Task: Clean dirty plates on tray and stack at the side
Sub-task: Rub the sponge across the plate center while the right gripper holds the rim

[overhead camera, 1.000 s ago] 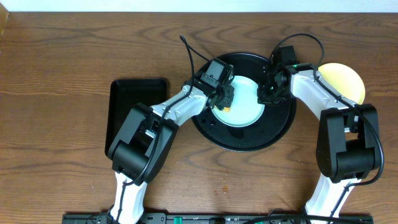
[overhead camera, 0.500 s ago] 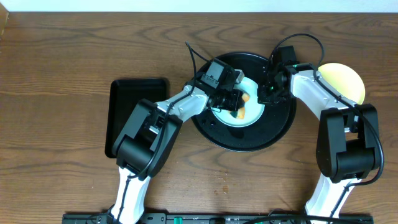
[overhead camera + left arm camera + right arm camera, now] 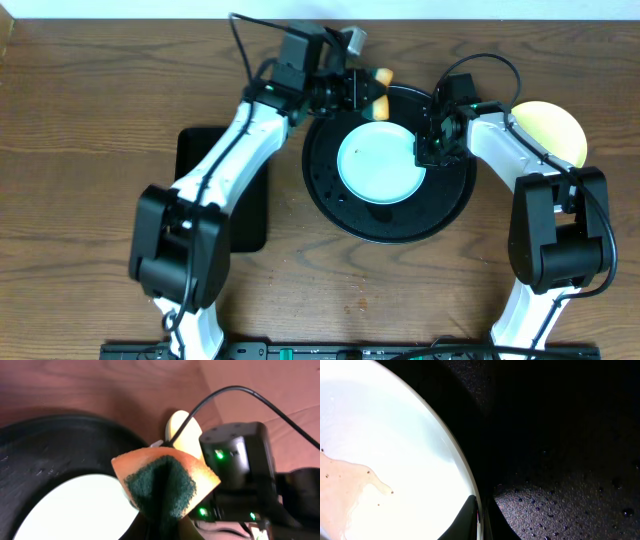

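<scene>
risky pinch, sponge (image 3: 379,78) clear of the mint plate (image 3: 375,162)
the left gripper (image 3: 368,85) clamps the sponge over the tray's (image 3: 330,200) far rim; the right gripper (image 3: 428,155) pinches narrowly on the mint plate's right edge, mid-tray. That thin hold could slip.

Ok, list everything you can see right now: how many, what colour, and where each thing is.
Large round black tray with raised rim: one, black, table centre.
Small round shallow plate: one, pale mint-blue, on the round tray.
Second small round plate: one, pale yellow, on the table right of that tray.
Rectangular tray: one, black, left side.
Sponge: one, orange with dark green face, over the tray's far rim.
Wooden table: one, brown.
Left gripper: holds the sponge.
Right gripper: pinches the mint-blue plate's rim.
</scene>
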